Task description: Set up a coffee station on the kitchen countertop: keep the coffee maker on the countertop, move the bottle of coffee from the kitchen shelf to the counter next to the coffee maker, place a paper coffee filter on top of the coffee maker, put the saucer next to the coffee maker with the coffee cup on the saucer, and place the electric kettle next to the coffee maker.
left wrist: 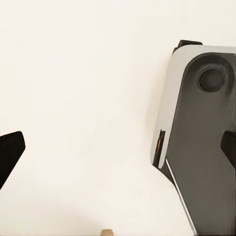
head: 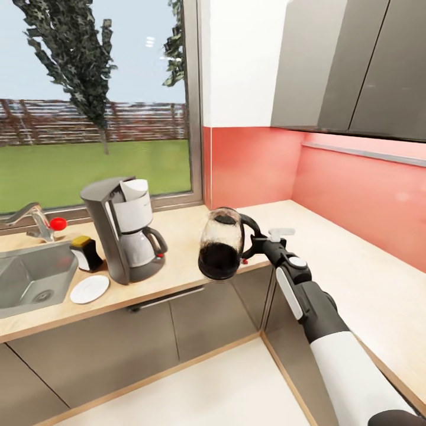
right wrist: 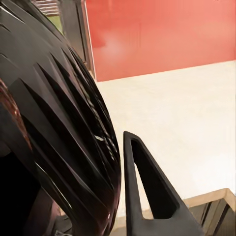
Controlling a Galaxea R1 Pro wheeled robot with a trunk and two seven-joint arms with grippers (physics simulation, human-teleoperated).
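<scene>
Currently, in the head view, the rounded dark transparent glass electric kettle [head: 221, 244] with black lid and loop handle is seen held up by its handle in the right gripper [head: 253, 244], tilted and hanging over the front edge of the long light beige wood-grain table [head: 177, 260], apart from its surface. The right arm's fingers are pressed around the kettle's black handle. To the kettle's left, the tall dark grey coffee maker [head: 125, 229] with white filter basket and glass carafe is seen standing upright on the table. Just beside it, toward the sink, the small yellow-topped bottle of coffee [head: 86, 252] is set, and the small round flat white saucer [head: 89, 289] lies in front of both, near the table's edge. The inset grey steel sink [head: 29, 278] and its tap with a red knob [head: 57, 223] are seen further left, below a window. In the left wrist view, two dark fingers [left wrist: 9, 155] are shown spread wide apart with nothing between them, over a pale floor and a grey-and-white part of the robot. In the right wrist view, the kettle's dark ribbed handle [right wrist: 54, 147] is seen close up, with one black finger [right wrist: 150, 196] beside it, above the beige table and red backsplash [right wrist: 157, 34].
</scene>
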